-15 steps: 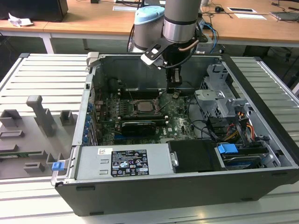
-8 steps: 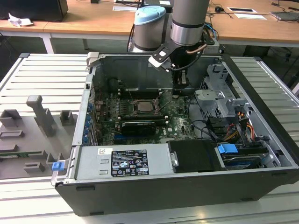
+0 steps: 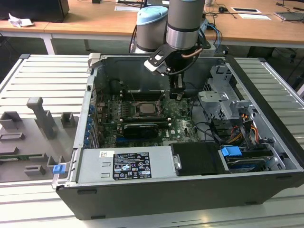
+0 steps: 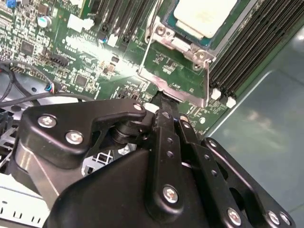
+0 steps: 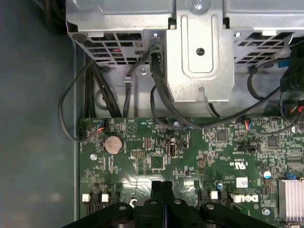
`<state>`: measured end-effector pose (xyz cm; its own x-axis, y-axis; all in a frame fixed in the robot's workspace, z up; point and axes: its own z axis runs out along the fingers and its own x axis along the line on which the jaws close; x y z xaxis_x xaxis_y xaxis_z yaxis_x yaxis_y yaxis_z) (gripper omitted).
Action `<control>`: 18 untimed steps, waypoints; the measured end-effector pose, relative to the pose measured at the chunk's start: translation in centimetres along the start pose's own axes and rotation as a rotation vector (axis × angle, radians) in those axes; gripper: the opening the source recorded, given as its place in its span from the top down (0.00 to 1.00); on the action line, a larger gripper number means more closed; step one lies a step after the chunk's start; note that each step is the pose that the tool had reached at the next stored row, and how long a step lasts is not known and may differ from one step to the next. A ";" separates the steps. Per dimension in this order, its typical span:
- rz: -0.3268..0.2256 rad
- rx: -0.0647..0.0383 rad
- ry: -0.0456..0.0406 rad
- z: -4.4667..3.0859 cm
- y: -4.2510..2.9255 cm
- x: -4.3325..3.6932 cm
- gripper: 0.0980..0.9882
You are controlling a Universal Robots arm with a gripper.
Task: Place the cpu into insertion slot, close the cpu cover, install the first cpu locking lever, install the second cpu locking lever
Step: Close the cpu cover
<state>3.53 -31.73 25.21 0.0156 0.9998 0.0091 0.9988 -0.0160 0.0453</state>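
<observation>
Chiefly, risk of a slip by the end effector (image 4: 162, 99) off the thin free edge of the cover (image 4: 190, 96), judged from a contact so narrow; would then scrape the circuit board (image 4: 90, 61) or clip the small parts (image 4: 114, 59) beside the socket (image 4: 164, 31). Could also bend the cover or wrench it at its fixed end, given a push out of line with the swing. Might pinch or tilt the chip (image 4: 205, 15) under a cover brought down askew, with harm to the contacts beneath; seems less likely at present, with the chip lying flat and square in the socket, pale face up. Shown in the second wrist view pressed together, no gap between the fingers (image 4: 164, 128), tips meeting the open cover at its free edge; cannot tell whether gripping a lip there or merely touching. Carries nothing else. Seen in the exterior view reaching down into the open computer case (image 3: 142, 202) on the desk (image 3: 42, 76), just to the exterior view's right of the socket, close above the circuit board.
</observation>
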 end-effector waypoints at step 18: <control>0.000 0.000 0.0002 0.64 -5.30 -0.08 0.99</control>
<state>-1.74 -31.72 24.32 0.0155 0.9998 0.0093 0.9988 -0.0159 0.0453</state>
